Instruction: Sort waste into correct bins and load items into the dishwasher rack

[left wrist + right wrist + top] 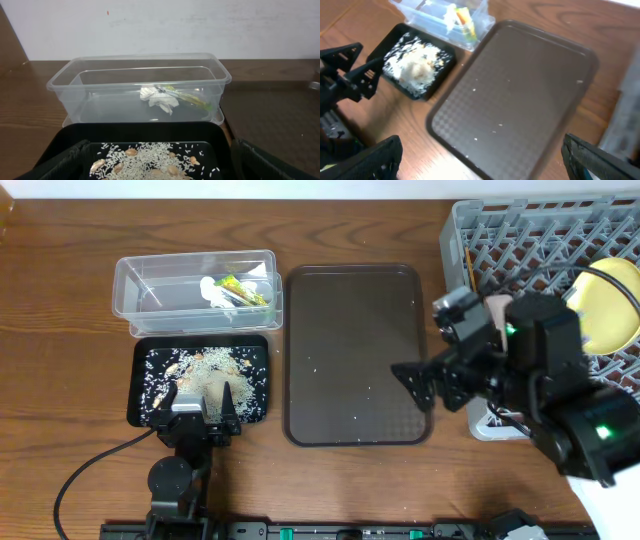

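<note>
Beige-white rice crumbs (205, 368) cover the black tray (134, 385), lower left. The clear tub (130, 290) above holds a green-yellow wrapper (246, 289) and a crumpled paper scrap (212, 292). The left gripper (201, 394) and right gripper (417, 387) both have their fingers spread.

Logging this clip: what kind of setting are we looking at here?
Probably a lab bench staged as a dish-clearing station, not a real kitchen: a bare wooden table against a plain white wall, a grey dish rack at one side, and a clear tub and black tray set out as waste bins.
</note>
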You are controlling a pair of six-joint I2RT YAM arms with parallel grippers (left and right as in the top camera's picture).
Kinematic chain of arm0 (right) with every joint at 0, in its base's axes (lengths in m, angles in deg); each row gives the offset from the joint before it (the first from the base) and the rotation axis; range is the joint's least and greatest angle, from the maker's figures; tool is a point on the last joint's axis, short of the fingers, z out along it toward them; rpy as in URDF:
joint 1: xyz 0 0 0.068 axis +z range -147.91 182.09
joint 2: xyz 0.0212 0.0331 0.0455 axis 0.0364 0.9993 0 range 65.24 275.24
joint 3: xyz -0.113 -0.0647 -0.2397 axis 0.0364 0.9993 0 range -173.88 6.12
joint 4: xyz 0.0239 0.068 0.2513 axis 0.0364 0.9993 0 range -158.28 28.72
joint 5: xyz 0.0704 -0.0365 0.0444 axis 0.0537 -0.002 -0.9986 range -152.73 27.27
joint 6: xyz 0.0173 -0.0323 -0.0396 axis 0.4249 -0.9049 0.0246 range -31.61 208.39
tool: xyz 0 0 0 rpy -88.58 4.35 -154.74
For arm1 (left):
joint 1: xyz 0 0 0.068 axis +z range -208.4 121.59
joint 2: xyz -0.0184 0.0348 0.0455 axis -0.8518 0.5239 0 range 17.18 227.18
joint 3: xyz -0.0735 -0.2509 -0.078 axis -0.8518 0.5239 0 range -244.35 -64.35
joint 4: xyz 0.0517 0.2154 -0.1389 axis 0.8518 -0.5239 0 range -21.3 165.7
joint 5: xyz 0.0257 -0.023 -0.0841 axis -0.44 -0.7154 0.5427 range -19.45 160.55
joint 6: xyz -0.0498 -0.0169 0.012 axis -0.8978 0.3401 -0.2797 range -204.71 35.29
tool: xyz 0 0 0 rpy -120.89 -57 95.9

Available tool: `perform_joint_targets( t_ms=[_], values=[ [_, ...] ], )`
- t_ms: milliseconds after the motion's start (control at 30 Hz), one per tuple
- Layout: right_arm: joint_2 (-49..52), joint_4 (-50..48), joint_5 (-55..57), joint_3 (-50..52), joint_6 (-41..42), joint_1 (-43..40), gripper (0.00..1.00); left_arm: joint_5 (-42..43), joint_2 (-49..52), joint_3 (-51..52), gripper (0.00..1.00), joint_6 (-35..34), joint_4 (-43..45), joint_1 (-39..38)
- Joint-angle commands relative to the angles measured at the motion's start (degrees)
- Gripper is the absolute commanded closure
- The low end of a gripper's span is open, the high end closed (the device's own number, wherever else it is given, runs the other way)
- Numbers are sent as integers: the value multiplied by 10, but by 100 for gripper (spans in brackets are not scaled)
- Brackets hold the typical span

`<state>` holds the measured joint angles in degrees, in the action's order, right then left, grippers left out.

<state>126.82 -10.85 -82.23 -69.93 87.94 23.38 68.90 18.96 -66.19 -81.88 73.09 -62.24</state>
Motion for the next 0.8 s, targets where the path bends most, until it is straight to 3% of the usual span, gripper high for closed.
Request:
perform_joint_targets(
  t_ms=[0, 167, 333, 533, 767],
  values=[
    [-67, 10, 36, -3, -22, -21, 1, -3, 0, 16, 10, -3, -14, 3],
    [-147, -6, 111, 0, -87, -26, 1, -3, 0, 16, 10, -3, -14, 3],
    [-227, -32, 107, 47, -114, -75, 1, -3, 0, 16, 10, -3, -14, 3],
    [-336, -133, 64, 217, -114, -137, 1, -3, 0, 16, 10, -3, -14, 3],
    [-461, -242, 64, 423, -114, -143, 1, -3, 0, 16, 10, -3, -14, 3]
  ],
)
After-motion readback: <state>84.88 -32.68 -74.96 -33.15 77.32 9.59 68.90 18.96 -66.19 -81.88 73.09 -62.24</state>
